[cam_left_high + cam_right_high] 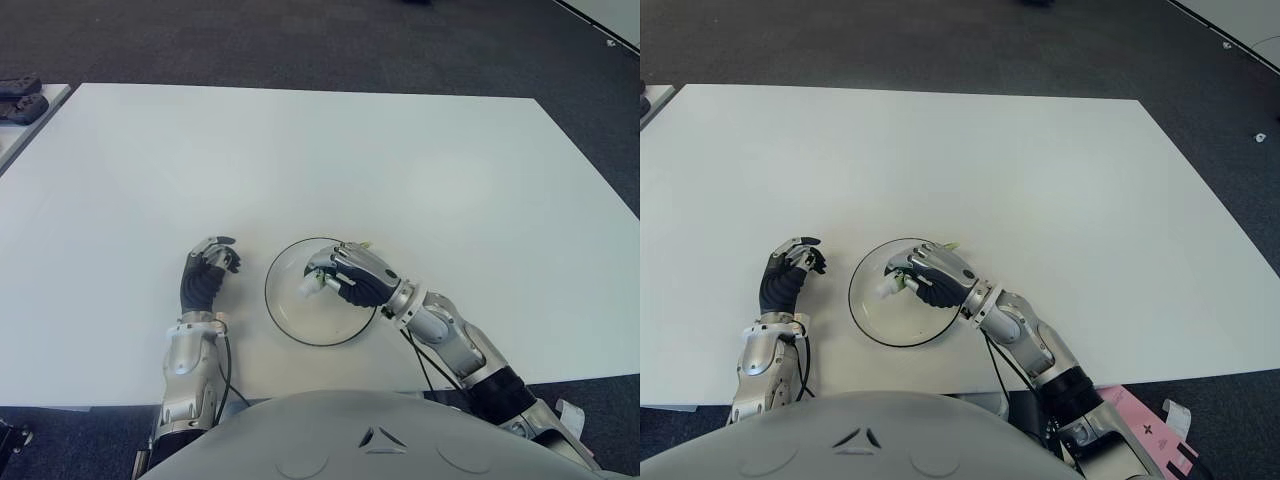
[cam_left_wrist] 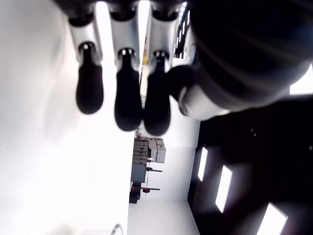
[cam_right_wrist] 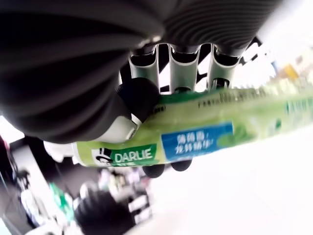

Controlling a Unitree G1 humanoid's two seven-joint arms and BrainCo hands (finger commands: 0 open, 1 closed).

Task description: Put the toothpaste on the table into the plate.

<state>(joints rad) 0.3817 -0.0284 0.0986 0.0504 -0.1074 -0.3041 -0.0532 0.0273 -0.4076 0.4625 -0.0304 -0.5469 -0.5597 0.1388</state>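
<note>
A green and white toothpaste tube is clasped in my right hand, fingers and thumb wrapped around its middle. The hand hovers over the right half of a clear round plate near the table's front edge. The tube's white cap points left over the plate's middle, and its green tail sticks out past the plate's far right rim. Whether the tube touches the plate cannot be told. My left hand shows left of the plate, fingers curled and holding nothing.
The white table stretches wide behind and to both sides of the plate. Dark objects lie on a neighbouring surface at the far left. Dark carpet surrounds the table, with a pink item on the floor at the right.
</note>
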